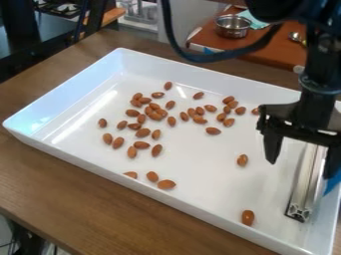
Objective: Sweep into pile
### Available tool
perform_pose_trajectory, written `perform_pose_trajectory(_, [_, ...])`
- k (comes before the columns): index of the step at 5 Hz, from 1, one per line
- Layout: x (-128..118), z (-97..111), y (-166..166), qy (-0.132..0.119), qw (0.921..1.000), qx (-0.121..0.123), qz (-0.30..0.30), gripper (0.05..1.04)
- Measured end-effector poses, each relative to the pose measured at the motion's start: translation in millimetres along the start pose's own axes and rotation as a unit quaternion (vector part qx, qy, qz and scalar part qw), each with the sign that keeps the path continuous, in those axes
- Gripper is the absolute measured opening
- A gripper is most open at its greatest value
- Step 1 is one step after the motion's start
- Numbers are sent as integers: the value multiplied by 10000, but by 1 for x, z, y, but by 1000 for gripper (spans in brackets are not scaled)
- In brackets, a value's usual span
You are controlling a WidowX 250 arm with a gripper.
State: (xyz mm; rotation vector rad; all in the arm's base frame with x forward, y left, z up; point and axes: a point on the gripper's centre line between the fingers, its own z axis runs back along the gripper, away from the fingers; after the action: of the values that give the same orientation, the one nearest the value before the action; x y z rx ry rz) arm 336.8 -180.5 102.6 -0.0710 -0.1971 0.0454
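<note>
while the almonds (143, 132) lie loosely scattered from the left of the white tray (86, 157) across its middle, you have no proper pile to show, so i'd judge you are at the setting-up step, before any real sweeping. toward the near wall sits a small group of three, with one stray almond (242, 160) right of centre and another stray (248, 217) nearer the front edge. further right, your gripper (301, 169) hangs over the tray with its fingers apart, one to each side of the metal bar (305, 182), which lies near the right wall and looks like your sweeper. by the far finger there's a bit of blue (332, 182), perhaps part of the tool, though the view is poor there. next, you'd want to line up, close firmly on the bar, then drag strays toward the main cluster.
</note>
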Motion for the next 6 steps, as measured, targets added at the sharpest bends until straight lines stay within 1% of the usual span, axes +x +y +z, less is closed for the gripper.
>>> perform_pose_trajectory(1, [1, -3, -7, -174, 9997, 66, -149, 1001])
perform_pose_trajectory(2, [-1, -14, -7, -119, 9996, 182, -154, 969])
perform_pose_trajectory(3, [-2, -18, -8, -89, 9997, 190, -155, 666])
perform_pose_trajectory(4, [-1, -19, -11, -144, 9996, 133, -199, 388])
perform_pose_trajectory(5, [-6, -19, -1, -72, 9993, 63, -371, 378])
perform_pose_trajectory(6, [-6, -17, 24, 28, 9992, 49, -404, 378])
